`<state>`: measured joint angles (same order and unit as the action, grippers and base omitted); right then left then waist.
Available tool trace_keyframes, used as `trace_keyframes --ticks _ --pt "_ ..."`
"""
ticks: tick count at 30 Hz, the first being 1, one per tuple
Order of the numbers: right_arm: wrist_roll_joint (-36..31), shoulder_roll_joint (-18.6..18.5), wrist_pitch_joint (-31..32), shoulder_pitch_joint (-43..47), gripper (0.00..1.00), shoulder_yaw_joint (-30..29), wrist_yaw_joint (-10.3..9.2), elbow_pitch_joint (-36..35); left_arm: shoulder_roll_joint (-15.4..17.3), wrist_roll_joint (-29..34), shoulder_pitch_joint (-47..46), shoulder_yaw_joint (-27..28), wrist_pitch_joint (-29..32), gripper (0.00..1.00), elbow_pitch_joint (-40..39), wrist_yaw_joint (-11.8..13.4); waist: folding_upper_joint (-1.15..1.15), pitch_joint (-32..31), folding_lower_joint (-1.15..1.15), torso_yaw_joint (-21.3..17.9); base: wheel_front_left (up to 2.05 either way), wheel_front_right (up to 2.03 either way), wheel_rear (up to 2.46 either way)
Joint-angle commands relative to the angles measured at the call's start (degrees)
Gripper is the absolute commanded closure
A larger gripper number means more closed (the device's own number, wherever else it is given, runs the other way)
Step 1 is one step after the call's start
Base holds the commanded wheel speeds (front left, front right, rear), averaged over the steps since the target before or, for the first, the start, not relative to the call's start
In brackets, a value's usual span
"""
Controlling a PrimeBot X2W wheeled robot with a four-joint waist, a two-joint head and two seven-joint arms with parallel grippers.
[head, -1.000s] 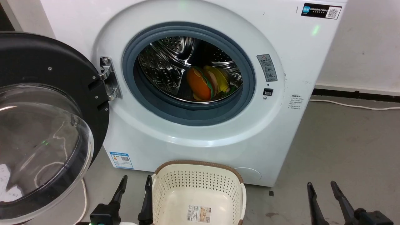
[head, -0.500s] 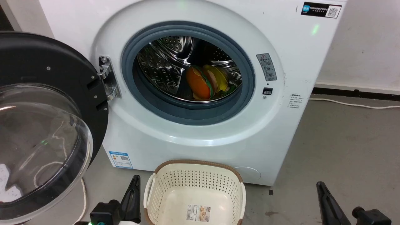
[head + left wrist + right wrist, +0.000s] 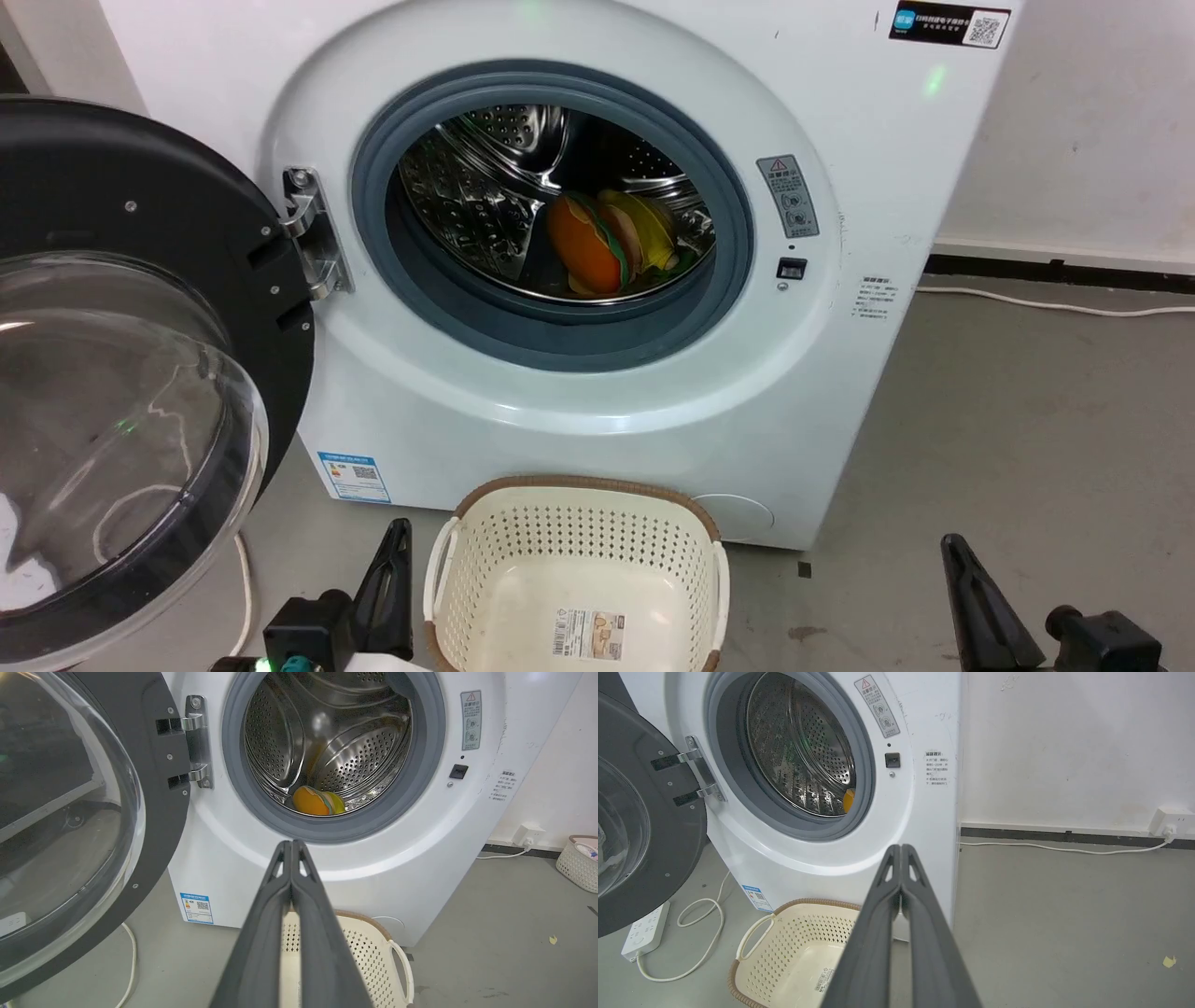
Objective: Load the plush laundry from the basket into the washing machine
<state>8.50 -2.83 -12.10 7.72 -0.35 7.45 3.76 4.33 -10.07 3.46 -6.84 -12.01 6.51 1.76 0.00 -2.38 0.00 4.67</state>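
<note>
The plush laundry lies inside the washing machine. It sits low in the steel drum, a little right of centre and beyond the grey door ring. Its orange bun with the green stripe faces near and left, and the yellow and pale-pink part leans behind it to the right. The basket stands on the floor just in front of the machine with nothing in it but the sticker on its bottom, so the loading looks done. The door hangs open on the left.

The left gripper has its fingers pressed together with nothing between them, just left of the basket. The right gripper is closed and empty too, well off to the right.

The bundle looks light, soft and squashy, not fragile, and its fabric skin seems unlikely to slip. If it needed shifting, a pinch on the bun's rim or at the seam joining the two parts would probably hold best, as the fat middle would only squash.
</note>
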Motion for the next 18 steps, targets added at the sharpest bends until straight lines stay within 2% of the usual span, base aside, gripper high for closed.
trace_keyframes --ticks 1,18 --pt "-0.46 -0.01 0.42 -0.87 1.0 0.05 0.01 -0.38 -0.2 0.65 -0.64 0.24 0.4 1.0 -0.44 -0.29 0.0 0.03 0.0 -0.06 0.0 0.0 0.0" --pt "-1.83 -0.02 2.42 -2.04 1.0 0.1 0.01 -0.96 -0.41 2.26 -1.12 1.37 2.38 1.0 -1.48 -0.55 0.0 0.43 0.0 -0.85 0.0 0.0 0.0"
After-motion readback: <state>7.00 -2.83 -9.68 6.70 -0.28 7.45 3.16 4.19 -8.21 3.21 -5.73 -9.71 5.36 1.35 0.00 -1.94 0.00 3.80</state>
